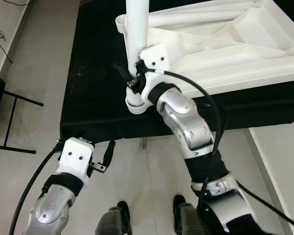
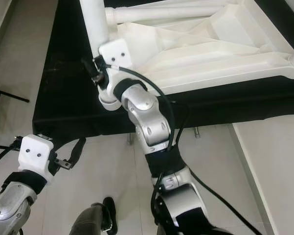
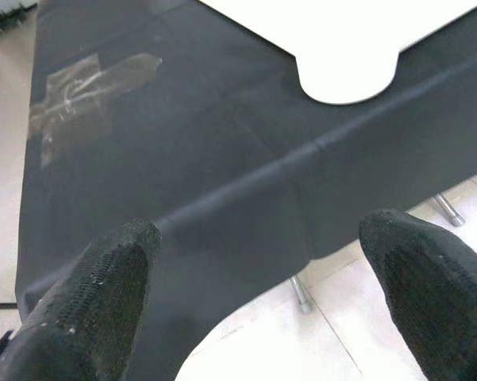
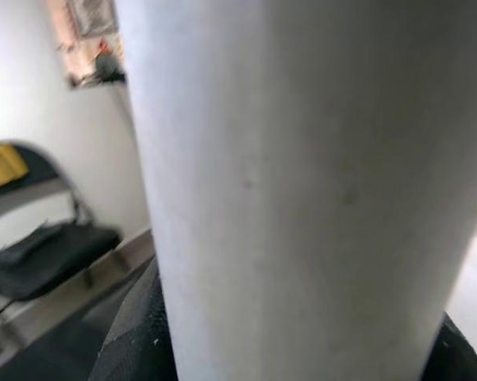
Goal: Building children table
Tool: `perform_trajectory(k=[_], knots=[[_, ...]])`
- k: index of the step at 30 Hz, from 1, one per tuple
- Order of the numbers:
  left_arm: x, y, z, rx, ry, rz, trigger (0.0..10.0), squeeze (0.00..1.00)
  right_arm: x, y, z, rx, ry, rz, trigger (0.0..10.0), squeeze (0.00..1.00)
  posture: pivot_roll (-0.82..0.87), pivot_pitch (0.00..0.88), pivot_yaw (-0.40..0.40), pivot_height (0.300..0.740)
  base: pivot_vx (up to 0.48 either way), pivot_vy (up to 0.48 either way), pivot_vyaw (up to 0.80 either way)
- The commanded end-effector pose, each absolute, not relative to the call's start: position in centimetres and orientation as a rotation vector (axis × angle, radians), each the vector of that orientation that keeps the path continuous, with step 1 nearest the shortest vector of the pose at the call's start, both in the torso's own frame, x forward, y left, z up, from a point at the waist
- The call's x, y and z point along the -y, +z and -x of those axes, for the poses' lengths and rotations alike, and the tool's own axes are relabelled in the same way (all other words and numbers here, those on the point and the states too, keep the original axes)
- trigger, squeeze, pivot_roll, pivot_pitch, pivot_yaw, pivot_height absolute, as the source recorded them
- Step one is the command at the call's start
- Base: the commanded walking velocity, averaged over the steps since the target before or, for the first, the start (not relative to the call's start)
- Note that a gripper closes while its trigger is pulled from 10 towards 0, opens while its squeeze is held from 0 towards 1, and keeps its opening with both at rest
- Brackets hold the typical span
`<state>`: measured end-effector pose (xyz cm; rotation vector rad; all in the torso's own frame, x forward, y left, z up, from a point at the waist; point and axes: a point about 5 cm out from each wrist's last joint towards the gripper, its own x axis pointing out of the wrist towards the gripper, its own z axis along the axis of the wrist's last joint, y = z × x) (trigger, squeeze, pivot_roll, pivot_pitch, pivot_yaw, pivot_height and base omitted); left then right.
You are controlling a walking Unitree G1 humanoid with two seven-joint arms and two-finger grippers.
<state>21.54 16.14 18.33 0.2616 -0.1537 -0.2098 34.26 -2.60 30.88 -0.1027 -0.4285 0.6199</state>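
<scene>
Right gripper (image 1: 133,81) clamped on white table leg (image 1: 136,34), upper centre of frame; leg's top cut off, fingers mostly hidden behind it. Upturned white tabletop (image 1: 235,49) lies upper right on black-draped desk (image 1: 93,98). Left gripper (image 3: 254,294) spread wide, empty, lower left.

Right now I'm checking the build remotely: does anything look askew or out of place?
Nothing looks damaged. The white tabletop lies upside down on the black-covered table, normal for fitting legs. The right gripper holds a white leg upright at its corner; the left gripper waits open.
</scene>
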Motion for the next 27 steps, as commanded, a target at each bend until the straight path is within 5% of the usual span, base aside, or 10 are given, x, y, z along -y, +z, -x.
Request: perform_trajectory(k=[1,17,27], knots=[[-16.6,17.7,-21.6,0.140,-0.182,-0.274,10.0,0.00,2.0,31.3,-34.0,0.465,0.658,0.079,10.0,0.00,0.01,0.265,0.057,0.740,0.000,0.000,0.00],[-17.0,18.2,-22.3,0.166,-0.143,-0.259,10.0,0.00,1.3,29.9,-33.9,0.428,0.834,0.204,10.0,0.00,0.01,0.237,0.038,0.740,0.000,0.000,0.00],[-15.0,26.6,-24.7,0.492,-0.229,-0.157,10.0,0.00,3.1,29.7,-34.7,0.385,0.798,0.204,10.0,0.00,-0.02,0.192,0.024,0.740,0.000,0.000,0.00]])
